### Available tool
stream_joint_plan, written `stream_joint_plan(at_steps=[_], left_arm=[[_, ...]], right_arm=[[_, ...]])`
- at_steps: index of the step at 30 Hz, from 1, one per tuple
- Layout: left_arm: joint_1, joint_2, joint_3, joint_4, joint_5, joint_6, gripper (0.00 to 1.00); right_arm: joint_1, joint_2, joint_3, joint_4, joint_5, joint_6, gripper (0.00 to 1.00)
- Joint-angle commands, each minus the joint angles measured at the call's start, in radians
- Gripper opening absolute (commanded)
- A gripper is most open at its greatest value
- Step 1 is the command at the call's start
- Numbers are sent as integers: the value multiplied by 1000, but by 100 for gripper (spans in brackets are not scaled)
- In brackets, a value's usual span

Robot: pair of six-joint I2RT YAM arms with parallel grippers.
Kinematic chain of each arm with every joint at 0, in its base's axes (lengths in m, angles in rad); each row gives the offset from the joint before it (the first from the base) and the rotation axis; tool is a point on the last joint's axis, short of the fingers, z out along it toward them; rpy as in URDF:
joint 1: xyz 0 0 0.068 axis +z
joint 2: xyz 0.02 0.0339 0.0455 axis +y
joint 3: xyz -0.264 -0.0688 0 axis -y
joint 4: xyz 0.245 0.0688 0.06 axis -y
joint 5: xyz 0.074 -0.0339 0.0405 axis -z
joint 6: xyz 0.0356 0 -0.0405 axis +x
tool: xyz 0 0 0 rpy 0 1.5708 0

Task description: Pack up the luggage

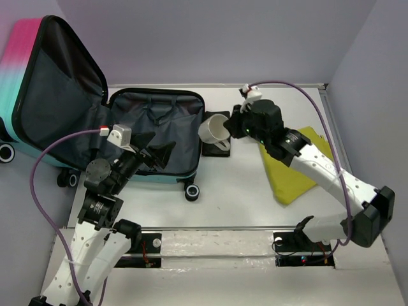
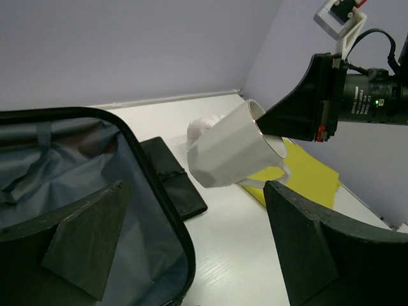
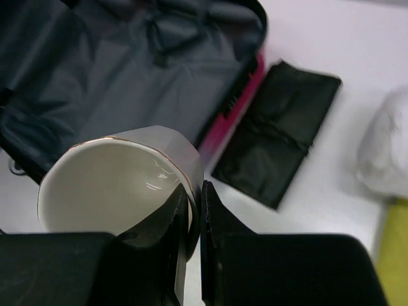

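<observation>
White table (image 1: 242, 197), lilac walls: the luggage (image 1: 182, 121) lies open far left with nothing visibly packed, right end effector (image 1: 233, 124) pinches a white mug (image 1: 215, 132) rim just beside it, left end effector (image 1: 156, 150) wide open, black pouch (image 2: 172, 178) and yellow cloth (image 1: 290, 175) unpacked.

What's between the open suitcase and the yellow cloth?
A black fabric pouch beside the pink-and-teal suitcase, then a crumpled white bundle nearer the yellow cloth; right wrist view shows both.
</observation>
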Motion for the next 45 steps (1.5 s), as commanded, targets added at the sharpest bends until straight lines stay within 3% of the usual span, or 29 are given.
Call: stream_joint_plan(at_steps=[1, 8, 14, 19, 21, 22, 23, 25, 26, 33, 37, 39, 45], left_arm=[[55, -41, 41, 24, -69, -32, 99], [58, -45, 63, -31, -206, -21, 99], [56, -48, 75, -77, -298, -21, 99], [55, -44, 83, -90, -349, -24, 99], [55, -42, 83, -91, -352, -23, 99], [55, -41, 83, -91, -353, -24, 99], [55, -41, 83, -93, -355, -24, 99], [55, -41, 84, -94, -358, -24, 99], [55, -39, 84, -94, -359, -24, 99], [56, -35, 79, -91, -356, -29, 99], [56, -35, 75, -85, -341, -30, 99], [56, -36, 73, -84, -336, -32, 99], [61, -35, 67, -70, -318, -35, 99]], right_arm=[[48, 176, 177, 383, -82, -31, 7], [163, 648, 526, 515, 28, -231, 7], [205, 920, 821, 517, 169, -369, 7], [274, 1041, 832, 560, 271, -466, 7], [311, 1026, 734, 634, 288, -471, 16], [320, 1011, 706, 650, 286, -457, 25], [329, 1001, 686, 653, 292, -447, 45], [344, 975, 653, 661, 298, -433, 61], [344, 959, 616, 660, 297, -411, 64], [335, 646, 421, 594, 278, -330, 70], [219, 462, 239, 493, 191, -102, 70], [120, 417, 138, 443, 138, -33, 70], [-48, 449, 57, 249, 97, 70, 75]])
